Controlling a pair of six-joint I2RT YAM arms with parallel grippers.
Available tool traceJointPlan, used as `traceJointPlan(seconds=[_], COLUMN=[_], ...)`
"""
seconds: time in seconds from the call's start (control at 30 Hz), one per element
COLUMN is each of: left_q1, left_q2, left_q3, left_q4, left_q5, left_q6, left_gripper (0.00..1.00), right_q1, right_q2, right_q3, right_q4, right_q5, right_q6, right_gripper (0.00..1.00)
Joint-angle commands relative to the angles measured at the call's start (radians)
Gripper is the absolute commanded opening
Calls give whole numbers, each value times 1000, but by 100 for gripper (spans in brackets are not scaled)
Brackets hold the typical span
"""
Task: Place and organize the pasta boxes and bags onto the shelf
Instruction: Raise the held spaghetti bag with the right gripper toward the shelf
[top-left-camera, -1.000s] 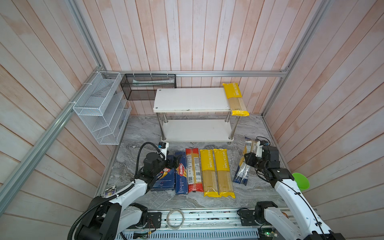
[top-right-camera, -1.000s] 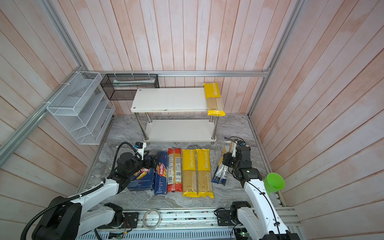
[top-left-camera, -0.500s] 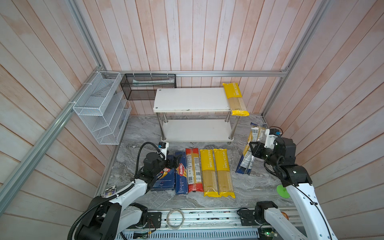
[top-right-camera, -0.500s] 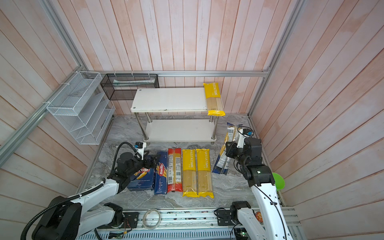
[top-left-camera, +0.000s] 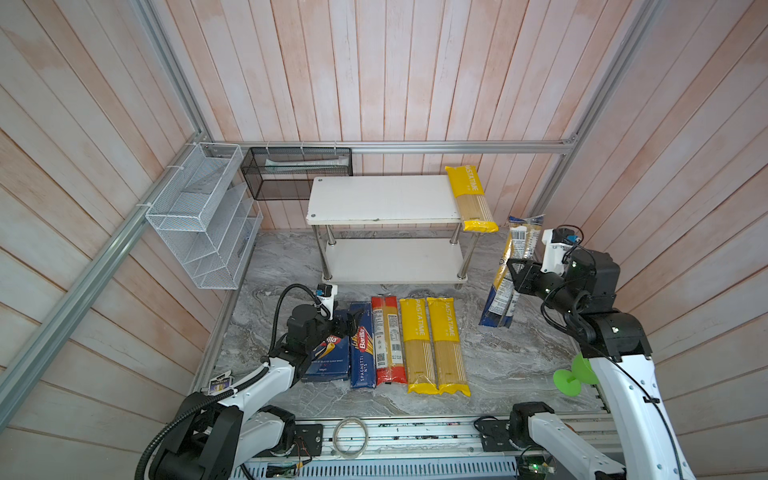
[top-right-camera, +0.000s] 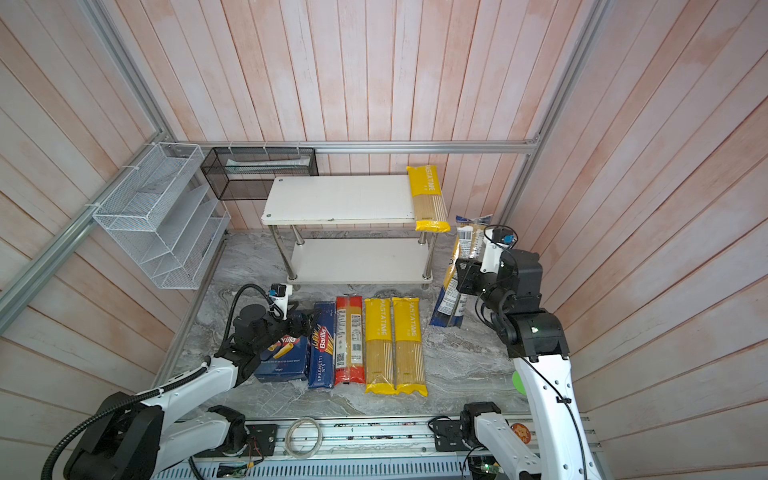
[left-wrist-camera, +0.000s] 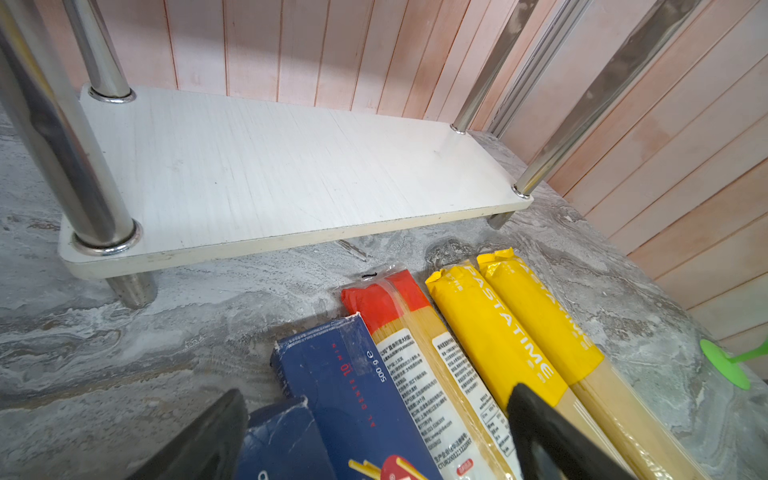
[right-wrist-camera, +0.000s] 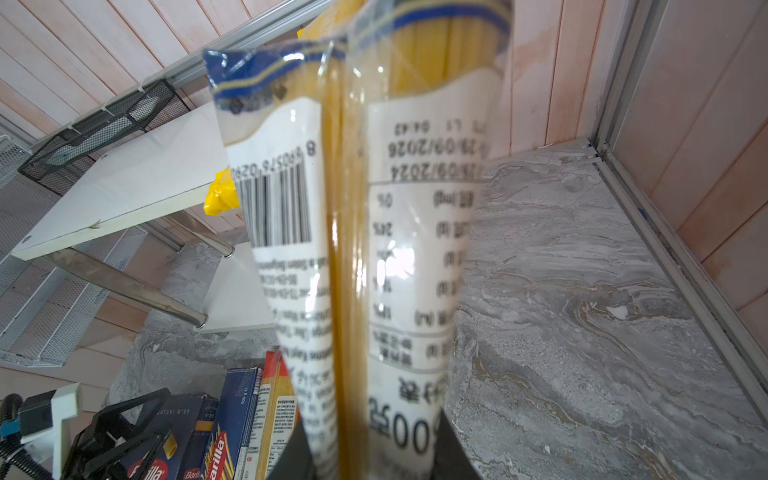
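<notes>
the right pincer (top-left-camera: 513, 276) is clamped tight around the middle of the blue and clear bag (top-left-camera: 522, 240), which stands tilted near the right edge of the tabletop (top-left-camera: 519, 365), just right of the shelf (top-left-camera: 382, 199); whether its lower end touches the tabletop cannot be told. in the right wrist view this bag fills the middle, its print blurred, and the pincer is cut off at the frame edge. the left pincer (left-wrist-camera: 374, 390) is spread wide above the narrow box (left-wrist-camera: 332, 374), gripping nothing; only its two dark fingertips (left-wrist-camera: 208, 440) show in the left wrist view. the wide box (top-left-camera: 328, 359) beside the narrow box is partly hidden under the left arm in both top views. next in the row near the front edge lie the red-ended bag (top-left-camera: 388, 340) and two yellow bags (top-left-camera: 417, 345), side by side. a third yellow bag (top-left-camera: 471, 199) lies on the right end of the shelf's top tier, overhanging its front edge. a green object (top-left-camera: 571, 376) is half hidden behind the right arm.
</notes>
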Motion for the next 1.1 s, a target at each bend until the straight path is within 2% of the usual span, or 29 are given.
traceJointPlan(seconds=[0.0,0.27,0.63,0.9,1.07], left_q1=[-5,-5,-6,-5,-5], left_q2=[-10,-8,-12,0,-7], left_q3=[12,14,14,18,14], left_q4=[16,13,10,9,7], left_q5=[3,0,-3,2,-8], left_q6=[-2,1,4,2,5], left_gripper=[100,100,100,100,100], right_q1=[30,140,349,436,453], right_q2=[7,106,202,287,362], right_q3=[104,257,354,411,450], right_q4=[84,75,92,142,161], right_q5=[-15,28,192,221,231], right_q6=[-20,-43,-61,-63,-70], right_gripper=[3,3,3,3,3])
